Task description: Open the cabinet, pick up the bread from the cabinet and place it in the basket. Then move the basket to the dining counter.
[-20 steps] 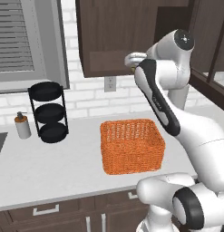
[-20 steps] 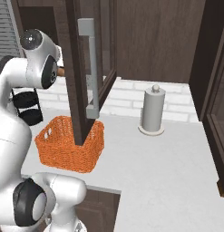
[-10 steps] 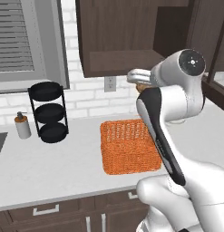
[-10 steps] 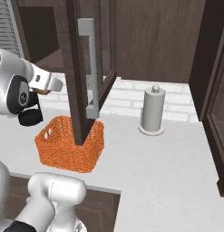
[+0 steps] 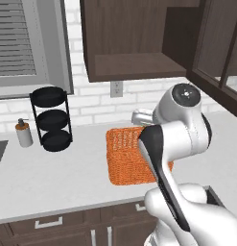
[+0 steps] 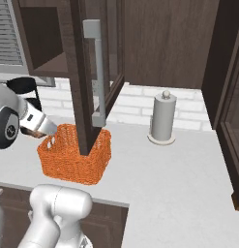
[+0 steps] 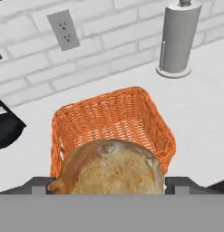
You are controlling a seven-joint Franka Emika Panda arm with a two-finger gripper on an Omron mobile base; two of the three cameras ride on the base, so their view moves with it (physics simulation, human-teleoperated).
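Note:
The golden-tan bread (image 7: 109,170) sits between my gripper's (image 7: 109,186) dark fingertips (image 7: 38,183), so the gripper is shut on it. Right below and ahead lies the orange woven basket (image 7: 113,113), empty on the grey-white worktop. In the right base view the gripper (image 6: 42,128) hangs over the basket's (image 6: 75,155) left rim. In the left base view my hand (image 5: 139,116) hovers above the basket's (image 5: 124,161) far edge. The dark cabinet (image 5: 132,38) stands open, its glass door (image 6: 87,72) with the long silver handle (image 6: 97,72) swung out over the basket. The dining counter is out of view.
A grey paper-towel holder (image 6: 163,116) stands right of the basket by the brick wall. A black three-tier stand (image 5: 53,117) and a soap bottle (image 5: 24,133) sit to the left. A wall outlet (image 7: 63,29) is behind the basket. Tall dark cabinets close off the right side.
My arm has swung down and away from the open cabinet. The hand with the bread has dropped from shelf height to just above the basket.

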